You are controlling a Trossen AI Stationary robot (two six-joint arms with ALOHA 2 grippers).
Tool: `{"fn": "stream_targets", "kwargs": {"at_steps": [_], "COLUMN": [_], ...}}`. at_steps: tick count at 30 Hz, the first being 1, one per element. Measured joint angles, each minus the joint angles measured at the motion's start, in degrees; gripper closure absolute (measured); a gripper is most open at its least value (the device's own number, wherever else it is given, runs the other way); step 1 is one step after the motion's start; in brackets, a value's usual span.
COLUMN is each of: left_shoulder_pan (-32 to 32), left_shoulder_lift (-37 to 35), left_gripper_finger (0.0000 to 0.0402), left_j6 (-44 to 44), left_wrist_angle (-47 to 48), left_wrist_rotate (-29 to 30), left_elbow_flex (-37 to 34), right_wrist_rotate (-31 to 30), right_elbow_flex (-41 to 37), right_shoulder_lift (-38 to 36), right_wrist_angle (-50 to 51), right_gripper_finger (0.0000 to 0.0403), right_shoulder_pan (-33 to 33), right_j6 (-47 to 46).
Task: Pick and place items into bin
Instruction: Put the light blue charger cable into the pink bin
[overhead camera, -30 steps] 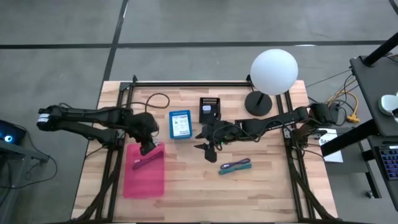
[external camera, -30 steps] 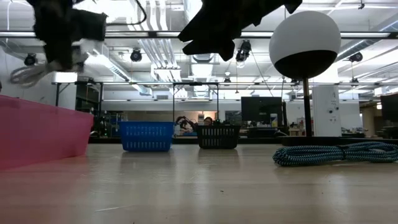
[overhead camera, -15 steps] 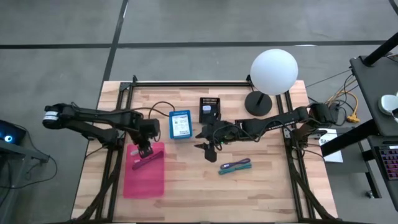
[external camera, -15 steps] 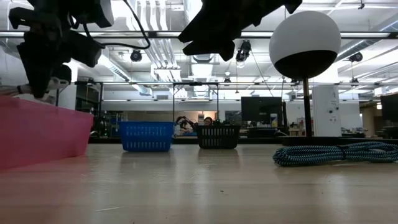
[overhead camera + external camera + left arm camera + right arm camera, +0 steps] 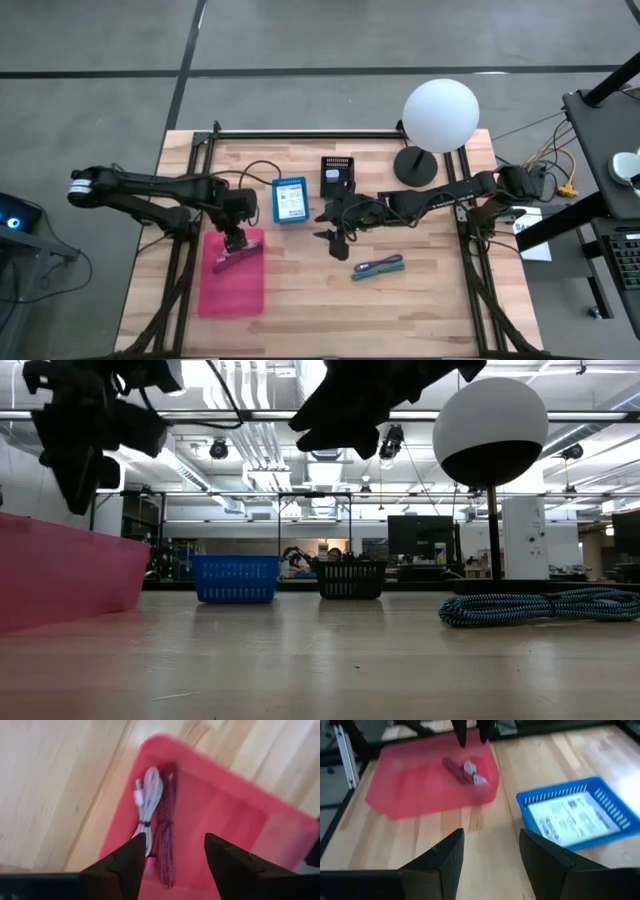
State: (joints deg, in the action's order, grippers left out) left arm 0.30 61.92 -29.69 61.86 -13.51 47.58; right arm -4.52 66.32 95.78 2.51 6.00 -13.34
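Note:
The pink bin (image 5: 232, 275) lies at the table's left near side. Inside it, at its far end, a coiled white cable (image 5: 148, 795) lies beside a magenta braided cable (image 5: 168, 835). My left gripper (image 5: 235, 242) hangs open just above them and holds nothing; its own view (image 5: 172, 855) shows both cables between and beyond the fingers. My right gripper (image 5: 335, 237) hovers open over the table's middle. Teal and purple strips (image 5: 378, 266) lie on the wood near it. A white packet rests in the blue basket (image 5: 290, 200).
A small dark basket (image 5: 336, 175) stands beyond the right gripper. The white ball lamp (image 5: 440, 115) on its dark base stands at the far right. A loose dark cord (image 5: 255, 165) curls at the far left. Bare wood lies along the near edge.
My left gripper has come down toward the far end of the pink bin with the white cable and has let it go. The cable has dropped from the fingers and lies in the bin beside the magenta cable.

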Motion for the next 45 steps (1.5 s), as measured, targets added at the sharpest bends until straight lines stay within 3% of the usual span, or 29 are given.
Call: {"fn": "stream_targets", "kwargs": {"at_steps": [5, 13, 22, 25, 29, 45], "left_shoulder_pan": [0.0, 0.0, 0.0, 0.0, 0.0, 0.0], "left_shoulder_lift": [-2.7, -8.8, -11.7, -11.7, -11.5, -11.4], "left_gripper_finger": [0.0207, 0.0207, 0.0207, 0.0207, 0.0207, 0.0207], "left_j6": [0.1, 0.0, -0.1, -0.6, -1.5, -1.6], "left_wrist_angle": [-6.1, -13.1, -23.0, -23.4, -23.4, -24.0], "left_wrist_rotate": [0.0, 4.0, 5.1, 5.1, 5.1, 5.1], "left_elbow_flex": [1.4, 2.0, 2.1, 2.0, 2.0, 2.0], "right_wrist_rotate": [3.8, 17.5, 19.5, 23.0, 22.6, 17.9], "right_elbow_flex": [0.0, 0.0, -1.4, -2.5, -4.4, -12.9], "right_shoulder_lift": [-1.2, -1.4, -0.8, -0.8, -0.8, -0.7], "right_wrist_angle": [7.5, 23.9, 42.5, 43.4, 42.6, 34.0], "right_gripper_finger": [0.0225, 0.0232, 0.0236, 0.0244, 0.0256, 0.0277], "right_shoulder_pan": [0.0, 0.9, 5.1, 7.2, 9.6, 10.4], "right_j6": [0.0, -2.8, 6.1, 12.5, 14.7, 12.1]}}
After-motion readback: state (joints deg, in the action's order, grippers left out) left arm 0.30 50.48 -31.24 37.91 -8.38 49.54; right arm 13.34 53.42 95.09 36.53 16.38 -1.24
